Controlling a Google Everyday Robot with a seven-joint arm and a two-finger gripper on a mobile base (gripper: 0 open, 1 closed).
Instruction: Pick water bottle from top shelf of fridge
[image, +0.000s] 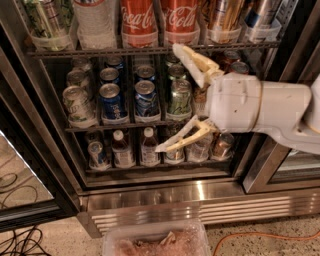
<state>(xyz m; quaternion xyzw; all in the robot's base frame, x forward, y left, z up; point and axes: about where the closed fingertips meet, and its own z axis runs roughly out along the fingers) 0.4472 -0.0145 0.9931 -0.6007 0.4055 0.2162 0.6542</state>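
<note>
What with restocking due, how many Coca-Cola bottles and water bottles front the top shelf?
Coca-Cola bottles: 2
water bottle: 1
Total: 3
The gripper, open, is below the top shelf, in front of the cans.
</note>
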